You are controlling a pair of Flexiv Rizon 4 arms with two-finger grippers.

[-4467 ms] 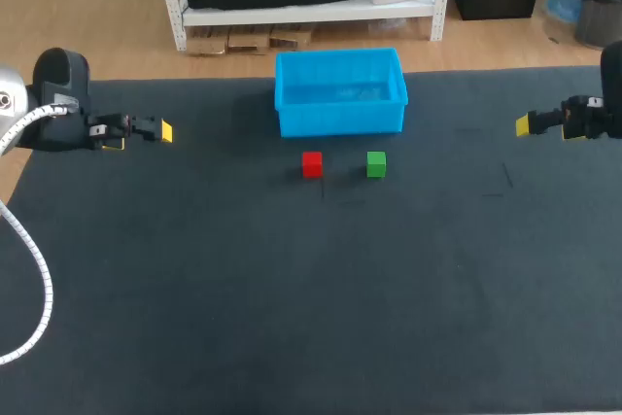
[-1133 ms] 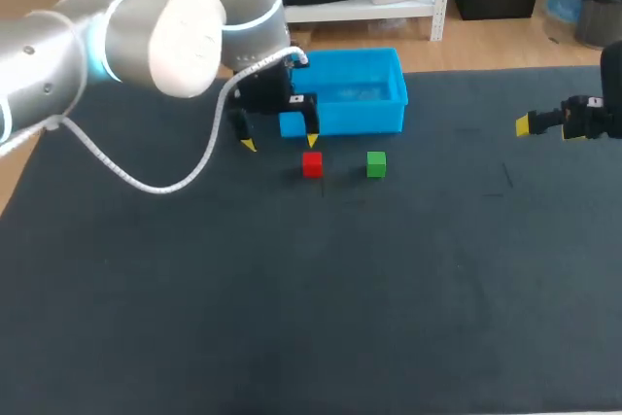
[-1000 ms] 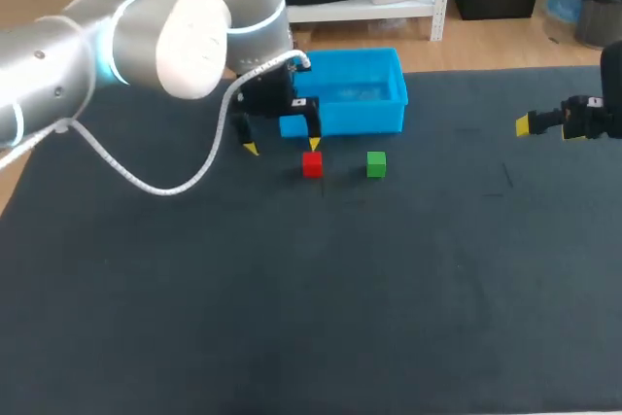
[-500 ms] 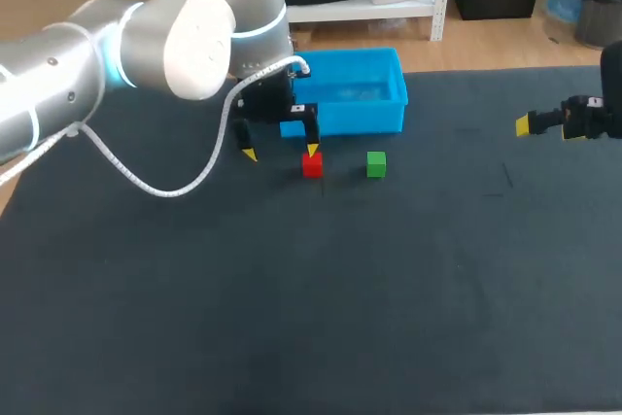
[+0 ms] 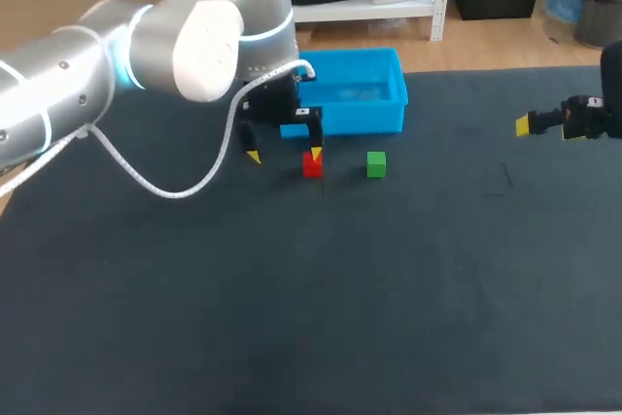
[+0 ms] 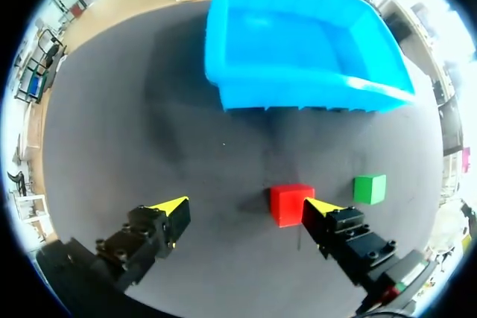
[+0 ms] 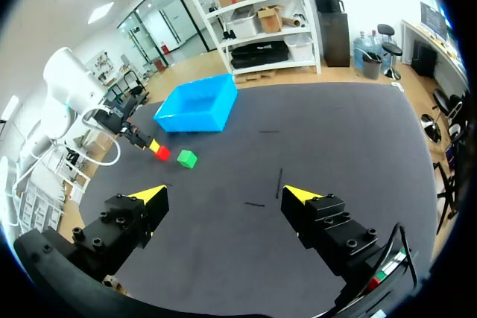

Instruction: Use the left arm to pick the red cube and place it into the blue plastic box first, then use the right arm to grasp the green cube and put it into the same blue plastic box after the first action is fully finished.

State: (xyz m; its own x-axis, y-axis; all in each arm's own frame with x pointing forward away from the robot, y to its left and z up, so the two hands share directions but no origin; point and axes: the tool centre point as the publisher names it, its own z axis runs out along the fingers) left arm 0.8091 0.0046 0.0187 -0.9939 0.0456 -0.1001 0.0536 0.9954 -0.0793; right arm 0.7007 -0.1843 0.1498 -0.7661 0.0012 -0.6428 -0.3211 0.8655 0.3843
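The red cube (image 5: 312, 165) (image 6: 291, 204) and the green cube (image 5: 376, 164) (image 6: 370, 188) sit side by side on the dark table, just in front of the blue plastic box (image 5: 340, 91) (image 6: 298, 46). My left gripper (image 5: 284, 155) (image 6: 247, 205) hangs open over the table, one fingertip just above the red cube, the other well away from it; the cube lies below that fingertip, not yet between the fingers. My right gripper (image 5: 523, 124) (image 7: 225, 195) stands open at the table's right side, far from both cubes. The box looks empty.
Bare dark table surface (image 5: 321, 298) stretches in front of the cubes and to the right of the box. My left arm's grey body and its white cable (image 5: 165, 187) hang over the table's left part.
My left arm has moved a long way right and down toward the red cube, bringing one fingertip up to it. The right arm and both cubes have stayed put.
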